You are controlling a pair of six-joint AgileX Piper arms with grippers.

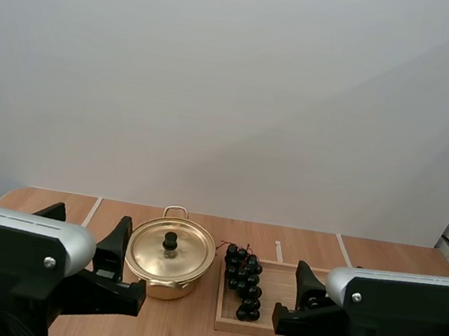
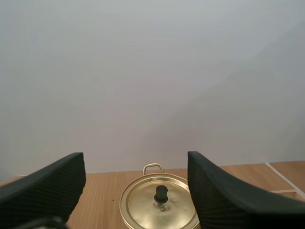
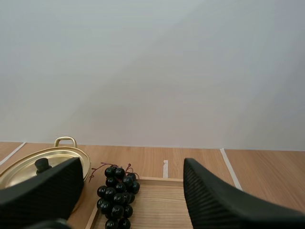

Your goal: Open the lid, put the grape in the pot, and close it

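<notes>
Pale wooden table [image 1: 185,330], round brass-toned pot [image 1: 159,288], flat wooden tray [image 1: 276,291].
Smooth lid [image 1: 185,254] with black knob [image 1: 170,242] seated on pot; glossy black bunch of grapes [image 1: 243,283] on tray's left side, just beside pot. Left gripper [image 2: 135,164] and right gripper [image 3: 132,166] spread wide, ribbed fingers holding nothing.

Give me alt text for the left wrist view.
A gold pot, its lid on and the black knob upright, sits on a wooden table ahead of the left gripper, whose open fingers hold nothing.
</notes>
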